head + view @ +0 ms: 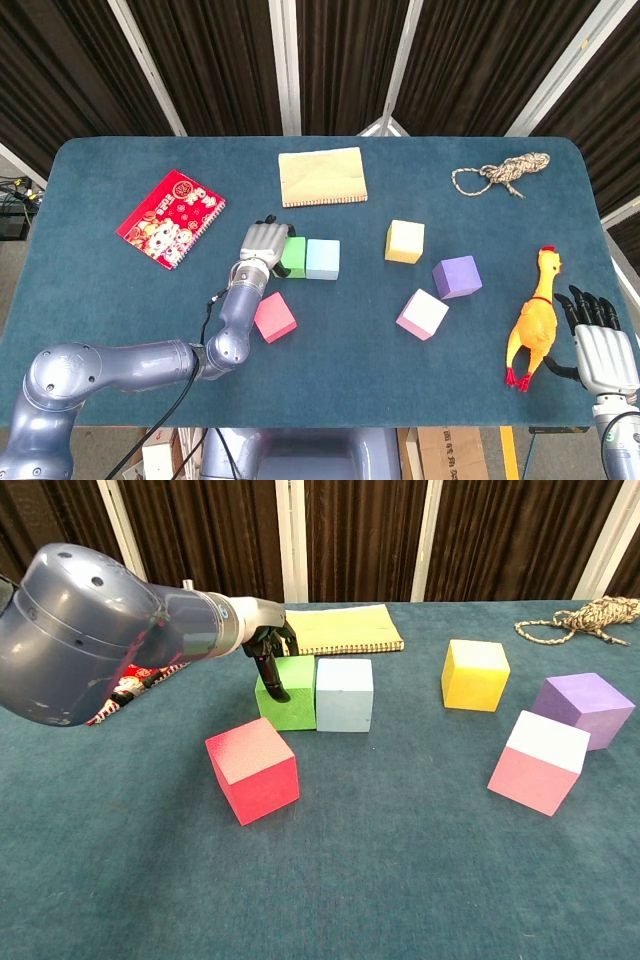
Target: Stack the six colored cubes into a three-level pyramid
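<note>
On the blue felt table (120,300) lie a red patterned spiral notebook (171,218), a tan spiral notepad (321,176), a coiled speckled rope (503,171) and a yellow rubber chicken (534,322).

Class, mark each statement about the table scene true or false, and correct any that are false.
1. The green cube and the light blue cube sit side by side, touching. True.
2. One cube already rests on top of another. False: all six lie on the table.
3. The left hand is at the green cube. True.
4. The right hand holds the rubber chicken. False: it is beside the chicken, holding nothing.
5. The yellow cube touches the purple cube. False: they stand apart.
</note>
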`<state>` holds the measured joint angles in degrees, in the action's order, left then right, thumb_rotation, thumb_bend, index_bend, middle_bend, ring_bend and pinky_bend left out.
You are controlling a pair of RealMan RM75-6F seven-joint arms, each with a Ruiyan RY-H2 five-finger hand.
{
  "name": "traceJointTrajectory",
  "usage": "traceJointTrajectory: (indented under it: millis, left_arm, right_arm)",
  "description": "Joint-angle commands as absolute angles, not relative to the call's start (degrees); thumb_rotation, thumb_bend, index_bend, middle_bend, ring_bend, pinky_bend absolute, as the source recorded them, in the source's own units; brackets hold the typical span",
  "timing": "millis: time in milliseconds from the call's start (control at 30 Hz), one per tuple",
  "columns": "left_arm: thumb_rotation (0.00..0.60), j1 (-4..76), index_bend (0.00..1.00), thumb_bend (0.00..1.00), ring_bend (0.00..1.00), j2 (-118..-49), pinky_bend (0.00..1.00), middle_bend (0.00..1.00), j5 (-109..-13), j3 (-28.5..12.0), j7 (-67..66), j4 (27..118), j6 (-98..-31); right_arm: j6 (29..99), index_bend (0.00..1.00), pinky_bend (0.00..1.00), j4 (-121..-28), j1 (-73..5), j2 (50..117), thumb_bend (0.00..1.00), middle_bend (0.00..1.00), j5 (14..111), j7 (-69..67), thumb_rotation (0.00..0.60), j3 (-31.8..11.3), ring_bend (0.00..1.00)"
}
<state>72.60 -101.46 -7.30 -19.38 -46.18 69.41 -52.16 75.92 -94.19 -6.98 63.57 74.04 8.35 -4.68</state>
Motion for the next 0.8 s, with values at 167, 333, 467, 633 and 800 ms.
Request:
traceJointTrajectory:
  millis: [167,333,467,633,800]
  left_arm:
    - [0.600,72.52,0.37,0.36,0.08,-101.82,0.17,0.33,-7.85,-19.60,-46.11,69.11,-52.00]
    - [0.600,72.44,0.37,0.36,0.08,-101.97,0.17,0.33,-7.98,-19.82,-46.13,69.16,-52.01]
    - [0.600,72.38,0.37,0.34,0.08,-102.05,0.17,0.33,-7.94,-19.80,-46.34,69.10,-52.01]
    - [0.600,72.37,0.36,0.31,0.08,-102.25,0.17,0.31,-7.92,-19.90,-46.58,68.94,-52.16]
    - [0.600,72.41,0.31,0.30,0.08,-102.39,0.17,0.26,-7.85,-19.94,-46.93,68.90,-52.12]
  right_arm:
    - [75.78,0.13,0.00,-94.16,-7.05,63.62,0.19,0.05,73.91,8.43,0.600,-4.70,0.03]
    - [75.82,0.13,0.00,-94.14,-7.01,63.56,0.19,0.05,73.90,8.30,0.600,-4.72,0.03]
    - [75.87,0.13,0.00,-94.25,-6.98,63.52,0.19,0.05,73.86,8.33,0.600,-4.73,0.03]
    - [75.86,0.13,0.00,-94.30,-6.94,63.48,0.19,0.05,73.79,8.34,0.600,-4.71,0.03]
    - [75.86,0.13,0.00,-94.32,-6.94,63.41,0.19,0.05,73.70,8.33,0.600,-4.77,0.03]
